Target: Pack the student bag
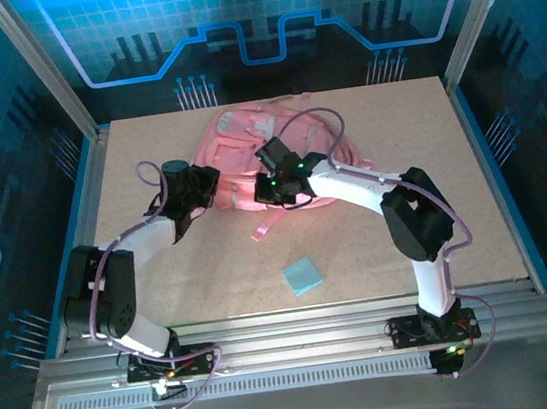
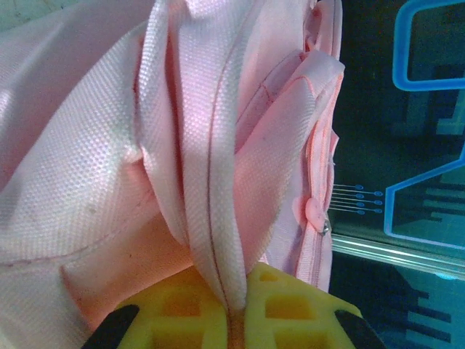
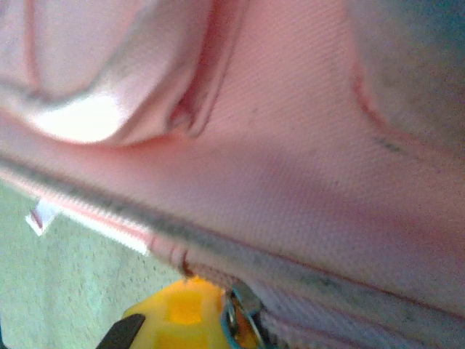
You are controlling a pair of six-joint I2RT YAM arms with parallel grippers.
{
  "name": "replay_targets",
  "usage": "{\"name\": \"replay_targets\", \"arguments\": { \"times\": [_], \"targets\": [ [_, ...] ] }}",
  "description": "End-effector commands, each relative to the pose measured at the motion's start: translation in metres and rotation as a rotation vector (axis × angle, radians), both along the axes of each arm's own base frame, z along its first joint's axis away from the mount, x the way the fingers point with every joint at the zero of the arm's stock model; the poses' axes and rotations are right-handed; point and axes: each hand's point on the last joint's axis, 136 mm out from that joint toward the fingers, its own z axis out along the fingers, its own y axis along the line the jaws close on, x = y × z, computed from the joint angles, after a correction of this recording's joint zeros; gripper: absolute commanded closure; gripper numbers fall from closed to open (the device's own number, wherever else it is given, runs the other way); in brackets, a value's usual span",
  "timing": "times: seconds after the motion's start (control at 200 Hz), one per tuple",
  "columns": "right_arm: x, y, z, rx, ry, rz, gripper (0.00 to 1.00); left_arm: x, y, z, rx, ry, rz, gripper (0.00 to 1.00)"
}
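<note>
Bolted at the near edge of the bench (image 1: pixel 478 228), both arms reach in to the bag (image 1: pixel 245 138), which lies flat at the far middle with its straps (image 1: pixel 267 228) trailing toward them. Nearer the arms, a blue square (image 1: pixel 303 276) lies loose, well apart from the bag. The left tool (image 1: pixel 201 189) is at the bag's left edge and the right tool (image 1: pixel 281 183) is on its near middle. The step looks like opening the bag. To do it well, one arm should anchor the cloth while the other draws the zip along its own line, not upward.

From the left wrist, the yellow fingertips (image 2: pixel 290 305) are closed tight on a raised fold (image 2: pixel 211 218) of the bag's cloth, with no gap between them. That looks a sound anchor. It should hold firm without dragging, or the bag will slide on the bench.

From the right wrist, one yellow fingertip (image 3: pixel 178 313) touches a metal zip pull (image 3: pixel 236 314) on the bag's seam. The other finger is hidden, but this tool is shut and may have the pull. The pull should sit squarely between the pads before any haul, or it will likely slip free.
</note>
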Motion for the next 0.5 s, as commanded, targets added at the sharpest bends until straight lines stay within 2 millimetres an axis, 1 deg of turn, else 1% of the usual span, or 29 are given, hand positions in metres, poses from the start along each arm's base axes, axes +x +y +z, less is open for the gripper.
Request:
{"name": "replay_targets", "arguments": {
  "times": [0.0,0.085,0.135,0.2,0.305,0.495],
  "targets": [
    [-0.013,-0.036,0.006,-0.117,-0.017,0.161,1.00,0.031,0.029,0.025,0.036,-0.102,0.052,1.00],
    [-0.030,-0.056,-0.009,-0.215,0.036,0.246,1.00,0.039,0.034,0.027,0.039,-0.108,0.050,1.00],
    [-0.038,-0.067,-0.018,-0.243,0.069,0.274,1.00,0.042,0.036,0.029,0.045,-0.110,0.046,1.00],
    [-0.046,-0.078,-0.024,-0.250,0.107,0.290,1.00,0.046,0.038,0.032,0.052,-0.116,0.044,1.00],
    [-0.055,-0.093,-0.023,-0.250,0.137,0.305,1.00,0.048,0.044,0.034,0.071,-0.120,0.049,1.00],
    [-0.062,-0.119,-0.018,-0.290,0.157,0.341,1.00,0.054,0.050,0.032,0.076,-0.117,0.033,1.00]
  ]
}}
